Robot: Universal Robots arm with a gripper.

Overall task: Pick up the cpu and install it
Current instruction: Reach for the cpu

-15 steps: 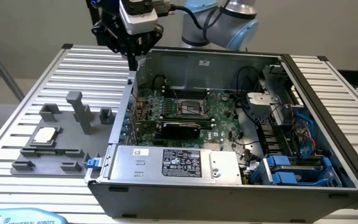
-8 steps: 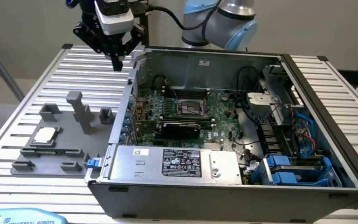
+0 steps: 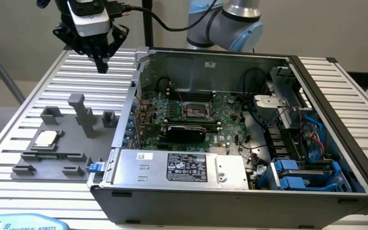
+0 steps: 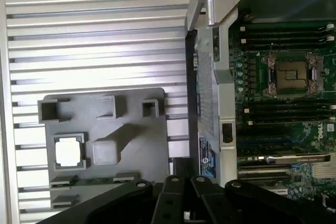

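Observation:
The cpu [image 3: 46, 139] [image 4: 70, 151], a small square chip with a silvery top, lies in a recess of the grey fixture plate [image 3: 59, 165] [image 4: 142, 150] on the slatted table, at the exterior view's left. My gripper [image 3: 101, 66] hangs high above the table, behind the plate and well apart from the cpu. Its fingers are shut with nothing between them. The gripper's black linkage [image 4: 184, 195] shows in the wrist view. The dark socket [image 3: 195, 110] [image 4: 292, 74] sits on the green motherboard inside the open computer case [image 3: 235, 191].
Grey blocks and a tall post [image 3: 78, 112] stand up from the fixture plate. The case wall [image 3: 136, 86] [image 4: 210, 3] rises between plate and motherboard. Cables, a power supply [image 3: 184, 167] and blue drive bays [image 3: 299, 175] crowd the case.

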